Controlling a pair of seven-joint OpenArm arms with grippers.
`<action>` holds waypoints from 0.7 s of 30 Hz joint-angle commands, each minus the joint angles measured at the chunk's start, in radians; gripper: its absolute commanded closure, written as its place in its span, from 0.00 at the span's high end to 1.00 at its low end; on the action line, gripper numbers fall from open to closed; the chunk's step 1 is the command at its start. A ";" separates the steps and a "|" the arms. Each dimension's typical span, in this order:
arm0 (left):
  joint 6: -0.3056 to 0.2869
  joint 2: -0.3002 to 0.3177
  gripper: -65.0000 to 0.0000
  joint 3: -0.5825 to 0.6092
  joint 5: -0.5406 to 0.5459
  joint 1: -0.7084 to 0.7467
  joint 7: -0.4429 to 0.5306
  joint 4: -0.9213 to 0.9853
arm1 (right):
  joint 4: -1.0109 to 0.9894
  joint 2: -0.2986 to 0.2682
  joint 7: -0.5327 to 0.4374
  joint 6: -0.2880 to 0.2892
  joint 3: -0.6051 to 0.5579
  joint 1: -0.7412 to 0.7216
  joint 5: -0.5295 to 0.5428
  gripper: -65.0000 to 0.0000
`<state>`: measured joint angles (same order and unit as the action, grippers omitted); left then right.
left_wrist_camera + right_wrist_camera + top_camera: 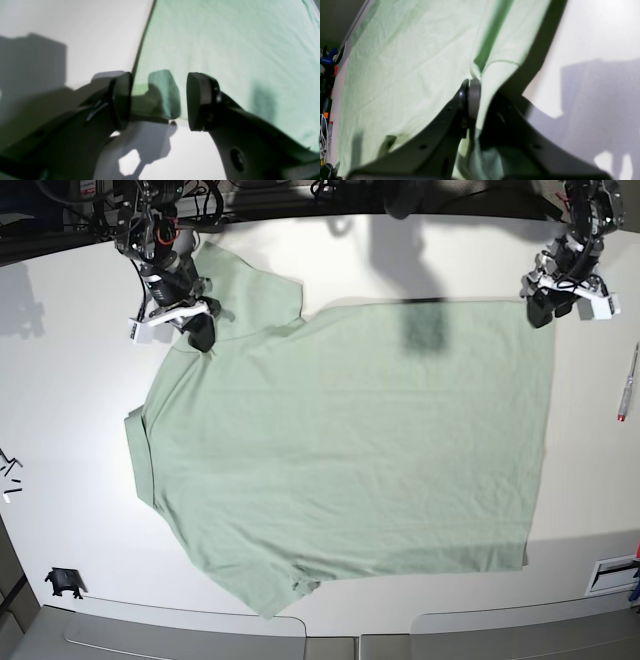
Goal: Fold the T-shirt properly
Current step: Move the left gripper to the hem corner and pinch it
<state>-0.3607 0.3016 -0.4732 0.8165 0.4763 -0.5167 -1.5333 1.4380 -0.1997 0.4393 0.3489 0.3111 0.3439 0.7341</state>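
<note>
A mint T-shirt (350,440) is clamped at its shoulder by the right gripper (471,93), while the left gripper (158,100), jaws apart, should be lowered squarely over the hem corner.

The pale mint-green cloth T-shirt (350,450) looks matt and soft, finely creased, with stitched hems. The white table top (70,380) is smooth and faintly sheened. At 2 o'clock, the left gripper (158,100) has dark, matt, smooth plastic-looking pads (200,100).
</note>
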 commanded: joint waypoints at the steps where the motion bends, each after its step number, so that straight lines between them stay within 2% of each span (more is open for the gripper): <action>1: -0.009 -0.004 0.49 -0.004 0.005 0.005 -0.013 -0.008 | 0.010 -0.008 0.008 0.003 0.003 0.001 0.003 0.00; 5: -0.041 -0.027 0.45 -0.003 0.042 0.004 -0.009 -0.008 | 0.010 -0.008 0.008 0.003 0.003 0.001 0.003 0.00; 14: -0.040 -0.027 0.41 -0.003 0.011 -0.010 0.061 -0.008 | 0.010 -0.008 0.011 0.003 0.003 0.001 0.003 0.00; 18: -0.038 -0.027 0.31 -0.003 -0.031 -0.037 0.061 -0.008 | 0.010 -0.008 0.011 0.003 0.003 0.001 0.003 0.00; 21: -0.019 -0.027 0.17 -0.003 -0.042 -0.050 0.061 -0.008 | 0.010 -0.008 0.011 0.003 0.003 0.001 0.003 0.00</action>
<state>-0.3706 0.2634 -0.4721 0.7612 0.4259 -0.4717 -1.5284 1.4380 -0.1997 0.4397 0.3489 0.3111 0.3439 0.7341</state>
